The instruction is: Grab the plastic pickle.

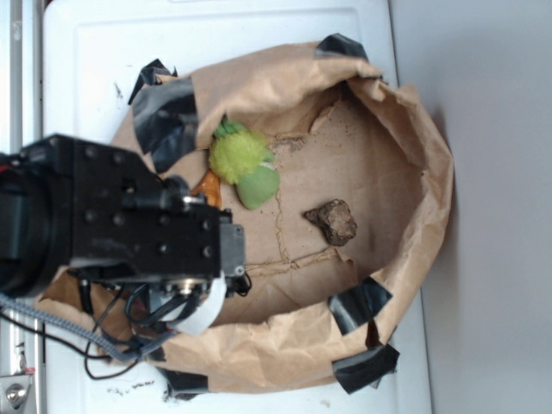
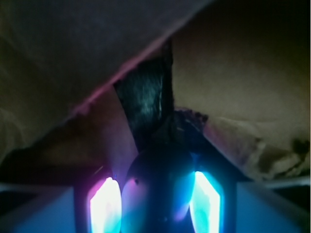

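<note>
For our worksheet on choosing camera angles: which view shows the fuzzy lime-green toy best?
The exterior view. The fuzzy lime-green toy lies in full sight there, on the brown paper. The wrist view shows none of it, only dim paper, black tape and the glowing fingers.

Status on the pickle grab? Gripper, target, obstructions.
Gripper down at paper wall, closure unclear. Dark rounded shape between the fingers, possibly the plastic pickle. Fuzzy green toy and brown lump lie clear of it.

Bright, even, soft-focus exterior view; dim, blurry wrist view with blue-magenta glare.
</note>
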Action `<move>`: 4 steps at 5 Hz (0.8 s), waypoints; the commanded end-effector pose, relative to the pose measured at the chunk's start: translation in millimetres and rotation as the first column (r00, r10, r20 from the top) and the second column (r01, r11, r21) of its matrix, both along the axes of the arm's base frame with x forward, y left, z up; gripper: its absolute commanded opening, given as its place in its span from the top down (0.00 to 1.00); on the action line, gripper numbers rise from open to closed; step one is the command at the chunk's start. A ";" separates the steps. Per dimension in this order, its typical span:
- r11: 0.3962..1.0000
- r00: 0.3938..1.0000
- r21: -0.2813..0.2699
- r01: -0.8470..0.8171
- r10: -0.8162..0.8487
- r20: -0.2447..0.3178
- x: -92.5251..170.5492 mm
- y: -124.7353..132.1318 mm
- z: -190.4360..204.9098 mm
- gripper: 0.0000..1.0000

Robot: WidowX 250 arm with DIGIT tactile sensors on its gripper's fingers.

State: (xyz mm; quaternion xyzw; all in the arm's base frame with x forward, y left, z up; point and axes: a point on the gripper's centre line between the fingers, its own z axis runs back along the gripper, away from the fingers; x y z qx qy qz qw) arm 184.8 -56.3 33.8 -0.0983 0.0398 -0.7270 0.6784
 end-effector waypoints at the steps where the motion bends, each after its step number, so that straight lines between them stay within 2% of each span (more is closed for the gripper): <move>1: 0.930 0.934 -0.134 -0.342 0.352 0.065 40.9 10.7 108.4 1.00; 2: 0.817 0.814 -0.154 -0.555 0.572 0.102 65.3 19.6 148.6 1.00; 3: 0.650 0.645 -0.193 -0.735 0.758 0.100 73.4 37.1 164.3 1.00; 4: 0.430 0.435 -0.265 -0.863 0.899 0.045 71.1 58.3 171.5 1.00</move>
